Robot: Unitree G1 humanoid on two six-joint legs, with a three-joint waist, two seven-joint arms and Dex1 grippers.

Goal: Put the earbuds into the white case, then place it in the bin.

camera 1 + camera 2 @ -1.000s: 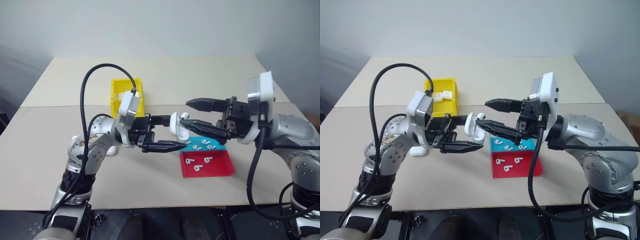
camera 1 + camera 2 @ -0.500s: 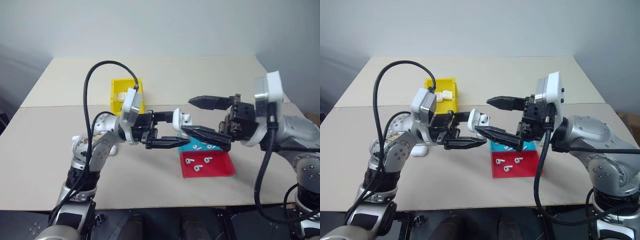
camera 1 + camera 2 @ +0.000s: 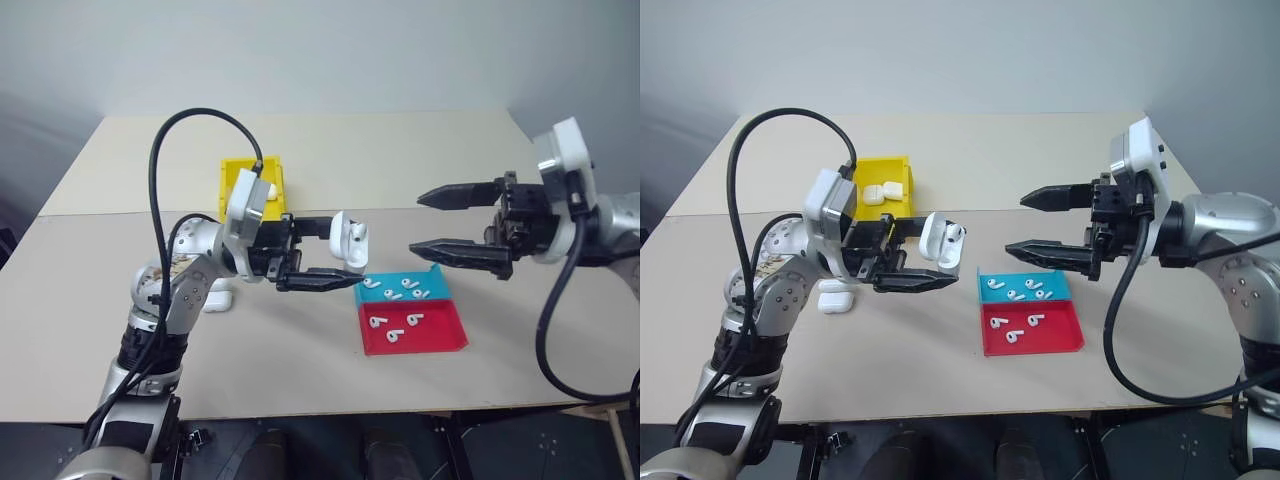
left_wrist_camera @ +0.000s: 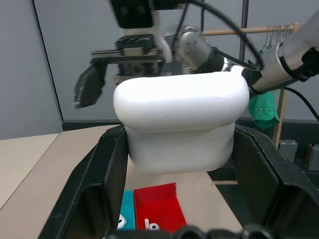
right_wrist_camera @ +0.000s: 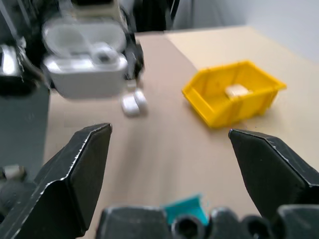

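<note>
Left gripper [image 3: 345, 258] is squeezed tight on the white case [image 3: 347, 239], lid open, held up in the air at the middle of the picture. Below and to the right, the earbuds [image 3: 400, 290] lie in the red and blue tray [image 3: 440, 337]. Right gripper [image 3: 428, 222] hangs wide open and empty at the right side. I think the earbud step is on: next it must dip down to pick one. Behind the left arm, upper left of middle, stands the bin [image 3: 240, 180]

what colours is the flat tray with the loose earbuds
Red at the near half, cyan at the far half of the tray; clearest in the right eye view.
</note>
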